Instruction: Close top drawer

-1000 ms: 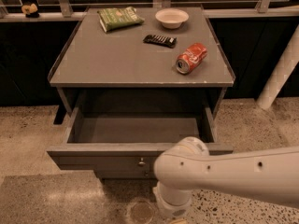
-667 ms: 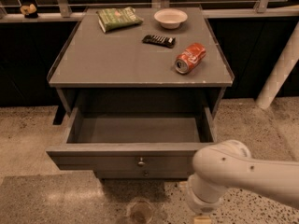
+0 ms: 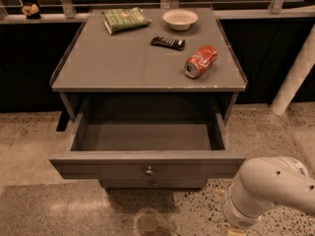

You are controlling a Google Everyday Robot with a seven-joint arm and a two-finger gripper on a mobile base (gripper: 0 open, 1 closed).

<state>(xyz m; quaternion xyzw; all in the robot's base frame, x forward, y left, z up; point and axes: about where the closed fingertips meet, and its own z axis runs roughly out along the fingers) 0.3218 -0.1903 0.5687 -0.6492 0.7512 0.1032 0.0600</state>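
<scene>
Arm swings off to the lower right; the top drawer [image 3: 98, 168] stays wide open.
The grey cabinet [image 3: 138, 68] fills the middle of the frame, and its top drawer hangs fully pulled out below the surface, unmoved and showing nothing inside. The white arm [image 3: 270, 186], which a second ago covered the drawer front at lower centre, now sits in the lower right corner, just past the front's right end. The gripper lies beyond the bottom edge there, so I cannot tell its state. The front and its round knob [image 3: 149, 170] are now uncovered, so the push has probably not begun. The chip bag [image 3: 125, 19], bowl [image 3: 180, 18], soda can [image 3: 201, 61] and dark bar [image 3: 168, 43] have not shifted.
</scene>
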